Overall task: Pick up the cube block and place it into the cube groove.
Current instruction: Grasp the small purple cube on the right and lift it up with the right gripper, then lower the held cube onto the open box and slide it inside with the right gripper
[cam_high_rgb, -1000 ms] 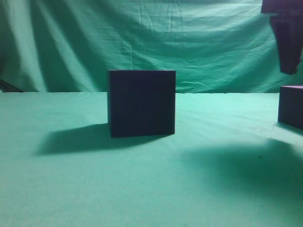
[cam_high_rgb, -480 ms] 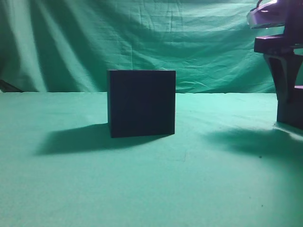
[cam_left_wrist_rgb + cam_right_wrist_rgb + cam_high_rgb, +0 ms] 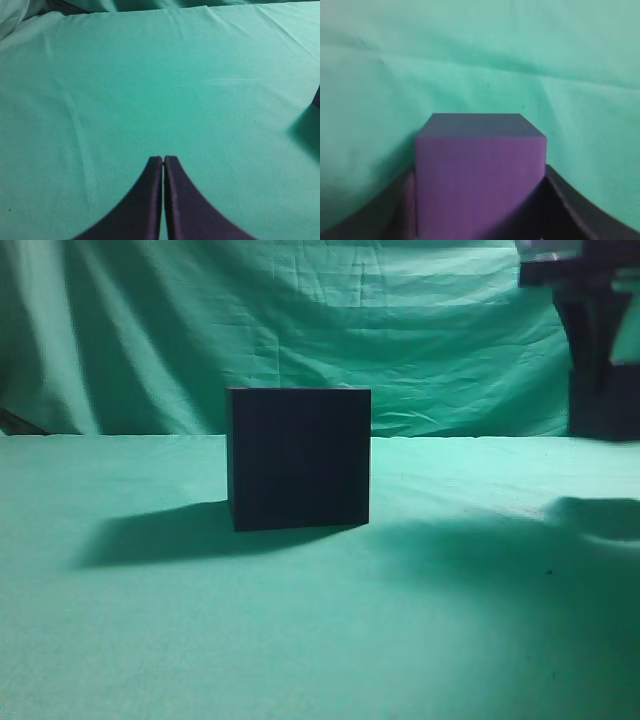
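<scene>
The cube groove [image 3: 299,458], a large near-black box, stands on the green cloth in the middle of the exterior view. My right gripper [image 3: 600,380] is at the far right, shut on the cube block [image 3: 606,418], which hangs clear above the cloth. In the right wrist view the purple cube block [image 3: 480,170] fills the space between my right gripper's [image 3: 479,212] two dark fingers. My left gripper [image 3: 163,159] is shut and empty over bare cloth; it does not show in the exterior view.
A green cloth [image 3: 300,620] covers the table and hangs as a backdrop. The lifted cube casts a shadow [image 3: 600,518] on the cloth at the right. A dark edge [image 3: 317,97] shows at the right border of the left wrist view.
My right gripper came down over the cube block at the right edge, closed on it and lifted it off the cloth. The box has not moved.
</scene>
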Robot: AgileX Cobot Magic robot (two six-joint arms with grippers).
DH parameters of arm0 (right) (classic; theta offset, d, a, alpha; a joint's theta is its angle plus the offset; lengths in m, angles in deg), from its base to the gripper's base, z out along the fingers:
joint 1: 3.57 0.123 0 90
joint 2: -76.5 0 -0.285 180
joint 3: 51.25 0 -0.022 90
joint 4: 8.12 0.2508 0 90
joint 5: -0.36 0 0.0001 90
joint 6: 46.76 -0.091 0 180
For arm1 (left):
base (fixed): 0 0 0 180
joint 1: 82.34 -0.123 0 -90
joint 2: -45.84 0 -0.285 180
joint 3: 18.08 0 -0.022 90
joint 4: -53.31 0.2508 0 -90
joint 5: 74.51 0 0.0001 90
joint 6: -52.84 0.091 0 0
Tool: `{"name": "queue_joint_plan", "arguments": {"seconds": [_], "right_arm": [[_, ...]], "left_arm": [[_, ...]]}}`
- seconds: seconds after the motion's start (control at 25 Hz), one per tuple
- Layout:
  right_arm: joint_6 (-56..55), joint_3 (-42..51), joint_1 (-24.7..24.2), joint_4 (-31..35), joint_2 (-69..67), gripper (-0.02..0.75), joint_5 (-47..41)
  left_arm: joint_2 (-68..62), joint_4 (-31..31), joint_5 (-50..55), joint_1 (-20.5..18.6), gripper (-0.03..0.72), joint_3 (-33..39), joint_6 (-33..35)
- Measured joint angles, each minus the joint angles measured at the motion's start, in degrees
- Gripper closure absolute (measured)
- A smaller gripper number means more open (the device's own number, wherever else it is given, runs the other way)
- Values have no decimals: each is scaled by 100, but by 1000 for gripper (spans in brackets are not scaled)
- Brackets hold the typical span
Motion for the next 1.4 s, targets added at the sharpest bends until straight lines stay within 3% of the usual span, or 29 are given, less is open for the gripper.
{"name": "queue_joint_plan", "arguments": {"seconds": [0.16, 0.32, 0.52, 0.64, 1.4], "right_arm": [[-15, -928, 360, 256, 82, 322, -680], [-27, -1573, 1189, 511, 141, 322, -1002], [-419, -1718, 2397, 650, 75, 322, -982], [-567, -1732, 2762, 662, -107, 322, -767], [-1071, -1771, 2844, 622, -657, 322, -155]], "left_arm": [[0, 0, 0, 0, 688, 0, 0], [0, 0, 0, 0, 688, 0, 0], [0, 0, 0, 0, 688, 0, 0], [0, 0, 0, 0, 688, 0, 0], [0, 0, 0, 0, 688, 0, 0]]}}
